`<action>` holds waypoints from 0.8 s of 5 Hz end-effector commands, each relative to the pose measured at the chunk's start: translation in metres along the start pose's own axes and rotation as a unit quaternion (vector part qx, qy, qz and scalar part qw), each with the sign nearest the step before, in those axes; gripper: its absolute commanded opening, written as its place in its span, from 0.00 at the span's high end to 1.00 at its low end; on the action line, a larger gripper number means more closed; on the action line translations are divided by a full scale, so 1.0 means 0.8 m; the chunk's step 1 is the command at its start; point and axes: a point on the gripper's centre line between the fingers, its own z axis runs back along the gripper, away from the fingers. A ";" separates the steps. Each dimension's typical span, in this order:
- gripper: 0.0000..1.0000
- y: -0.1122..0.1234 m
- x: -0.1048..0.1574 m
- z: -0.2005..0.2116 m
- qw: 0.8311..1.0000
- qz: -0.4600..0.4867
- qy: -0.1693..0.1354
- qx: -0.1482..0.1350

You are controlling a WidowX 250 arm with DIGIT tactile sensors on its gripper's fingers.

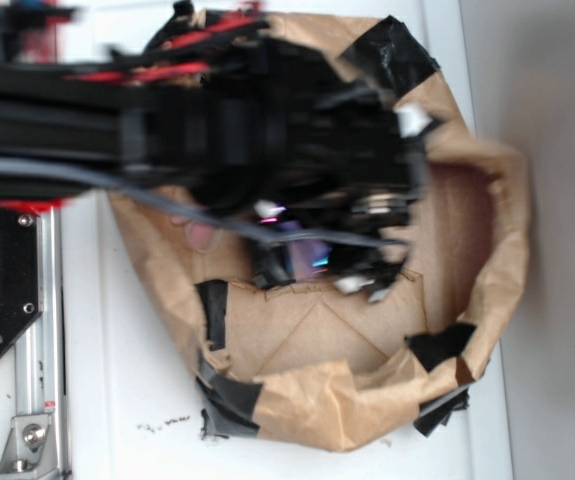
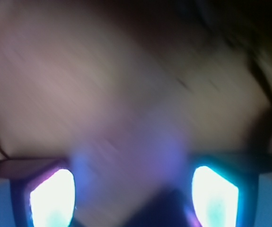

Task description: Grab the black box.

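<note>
Black box itself not made out; arm hides the middle of the paper-lined bin (image 1: 487, 230). Dark glossy patch under the gripper (image 1: 367, 250), toward 7 o'clock, may be it. Long axis unreadable. Wrist view smeared; two glowing pads (image 2: 53, 198) stand apart, so jaws look open, nothing visibly held.

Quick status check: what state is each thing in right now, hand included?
Hand: down inside the paper bin; open or shut cannot be told.
Black box: not identifiable; arm blocks it, wrist view blurred.
Paper bin: open-topped, crumpled walls.
Tape patches: stuck on the bin.
</note>
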 end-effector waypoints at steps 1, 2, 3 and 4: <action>0.00 0.027 0.007 0.060 0.996 0.000 -0.051 -0.079; 0.00 0.037 0.014 0.100 0.989 0.012 -0.074 -0.126; 0.00 0.033 -0.015 0.093 0.990 -0.043 -0.065 -0.121; 0.00 0.031 -0.012 0.072 0.987 -0.118 -0.047 -0.100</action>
